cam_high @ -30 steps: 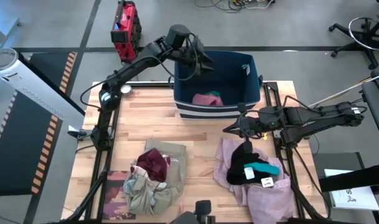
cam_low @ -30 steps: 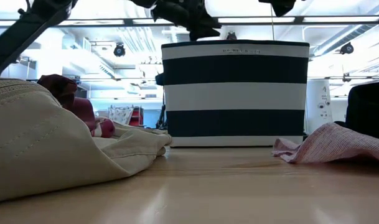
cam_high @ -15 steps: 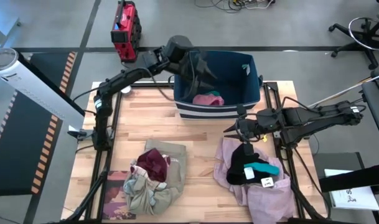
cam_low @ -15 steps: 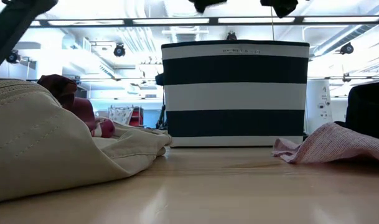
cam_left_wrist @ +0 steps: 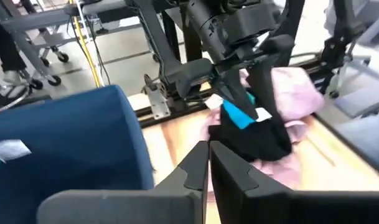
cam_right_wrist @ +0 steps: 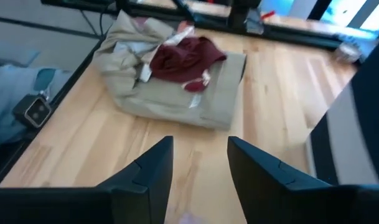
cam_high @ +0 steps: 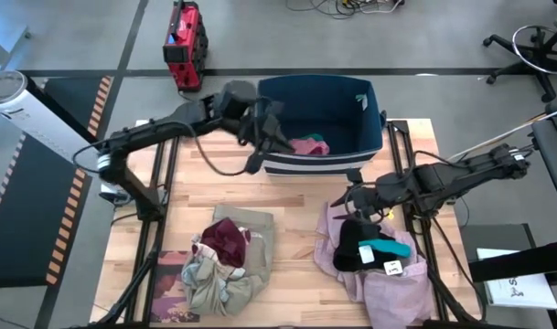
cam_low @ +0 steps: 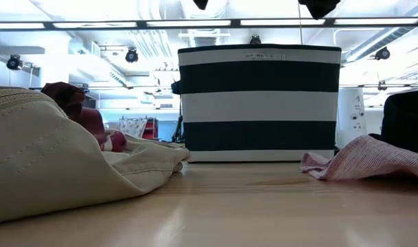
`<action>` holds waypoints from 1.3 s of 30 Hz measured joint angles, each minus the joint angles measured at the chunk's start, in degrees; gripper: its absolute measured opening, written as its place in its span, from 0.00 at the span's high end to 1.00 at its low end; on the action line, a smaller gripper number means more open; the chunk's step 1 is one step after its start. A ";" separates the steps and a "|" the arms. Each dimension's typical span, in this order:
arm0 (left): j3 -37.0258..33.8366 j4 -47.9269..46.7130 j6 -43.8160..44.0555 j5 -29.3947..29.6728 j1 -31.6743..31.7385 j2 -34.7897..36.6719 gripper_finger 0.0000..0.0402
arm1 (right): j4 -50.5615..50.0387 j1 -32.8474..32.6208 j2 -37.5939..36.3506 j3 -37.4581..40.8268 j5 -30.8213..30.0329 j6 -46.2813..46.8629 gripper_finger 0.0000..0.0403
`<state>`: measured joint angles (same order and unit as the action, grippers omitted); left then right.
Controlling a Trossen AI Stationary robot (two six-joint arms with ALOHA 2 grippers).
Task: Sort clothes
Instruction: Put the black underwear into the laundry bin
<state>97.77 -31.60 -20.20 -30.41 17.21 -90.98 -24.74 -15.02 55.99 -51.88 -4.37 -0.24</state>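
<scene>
A navy bin point(cam_high: 369, 128), striped navy and white on its outside point(cam_low: 259, 103), stands at the table's far side with a pink garment point(cam_high: 305, 144) inside. My left gripper point(cam_high: 262, 139) hovers shut and holding nothing over the bin's near left corner; its own view shows the fingers together point(cam_left_wrist: 208, 163). My right gripper point(cam_high: 349, 196) stands open and holds nothing point(cam_right_wrist: 198, 167), above the far edge of the lilac-pink garment point(cam_high: 379, 279). A black garment point(cam_high: 354, 242) and a small teal one point(cam_high: 390, 247) lie on the lilac one. At the near left lie the khaki point(cam_high: 251, 239), maroon point(cam_high: 225, 238) and grey-green point(cam_high: 209, 285) clothes.
A flat book with a dark pinkish cover point(cam_high: 171, 297) lies at the table's near left corner, beside the khaki pile. Bare wood point(cam_high: 296, 196) runs between the two piles and in front of the bin. Metal frame rails point(cam_high: 164, 210) border the table's left and right sides.
My left gripper has drawn back from over the bin's inside toward the table's near and left edges, to the bin's near left corner, and has shut on nothing. The pink garment stays in the bin. My right gripper has swung a little toward the near edge.
</scene>
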 joint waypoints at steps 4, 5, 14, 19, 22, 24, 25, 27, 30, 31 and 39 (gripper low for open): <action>-14.36 9.37 4.91 0.03 -2.05 9.29 0.99 | -2.08 -1.30 1.96 -0.04 1.72 2.46 0.64; -17.83 11.82 5.92 0.02 -2.69 11.63 0.99 | -2.45 -1.55 2.59 -0.04 2.56 3.30 0.64; -44.30 28.60 14.55 9.08 -10.78 30.88 0.99 | -4.67 -4.61 7.74 -0.04 6.13 11.17 0.65; -54.26 35.84 20.66 9.55 -14.69 37.64 0.99 | -6.36 -6.24 10.19 -0.04 6.13 16.19 0.60; -58.90 39.96 24.40 9.51 -16.58 39.76 0.98 | -6.73 -7.28 11.71 -0.04 6.18 19.50 0.56; -61.20 40.72 26.24 9.51 -17.57 40.54 0.96 | -6.72 -7.89 12.99 -0.04 6.52 22.09 0.54; -62.06 41.45 26.62 9.54 -18.13 40.72 0.95 | -6.72 -8.14 13.74 -0.04 6.94 23.31 0.53; -63.90 42.18 26.76 9.87 -19.16 41.13 0.91 | -6.52 -8.79 15.47 -0.04 7.70 25.38 0.51; -66.09 44.27 26.76 11.80 -20.56 40.91 0.82 | -6.70 -9.96 18.16 -0.04 7.90 28.15 0.48; -66.73 44.96 26.74 12.21 -20.95 40.87 0.78 | -6.63 -10.19 18.97 -0.04 7.88 29.06 0.47; -67.82 45.66 25.10 16.06 -23.79 40.86 0.50 | -10.61 -10.61 24.99 -0.14 7.33 35.21 0.38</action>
<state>29.95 14.06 4.91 -14.35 -6.58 -50.13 -35.35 -25.63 80.99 -52.02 2.96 34.97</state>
